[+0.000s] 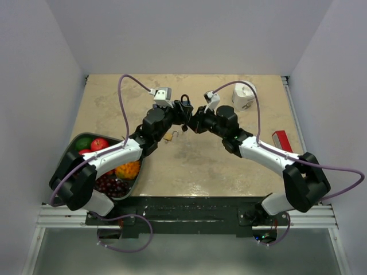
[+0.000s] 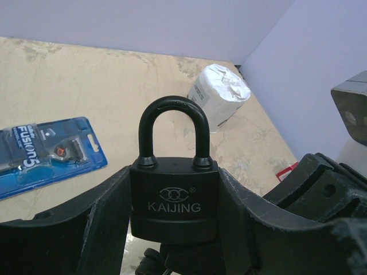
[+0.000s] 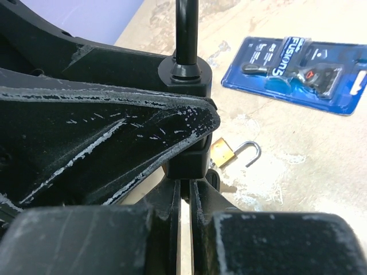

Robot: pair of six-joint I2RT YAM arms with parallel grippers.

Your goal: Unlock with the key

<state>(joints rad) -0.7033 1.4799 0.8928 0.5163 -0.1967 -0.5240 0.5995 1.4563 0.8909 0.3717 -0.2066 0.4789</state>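
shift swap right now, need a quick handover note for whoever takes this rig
Left gripper: clamped on the black padlock, held upright.
Right gripper: shut, tips just under the lock body; the key is in the keyhole there.
Done: padlock gripped, arms met at it.
Left to do: shackle sits in both holes, so not unlocked yet; turn the key.

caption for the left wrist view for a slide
The black padlock held upright between the left fingers, shackle closed.

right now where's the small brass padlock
In the top view the small brass padlock lies open on the table, just nearside of the left gripper holding the black padlock.
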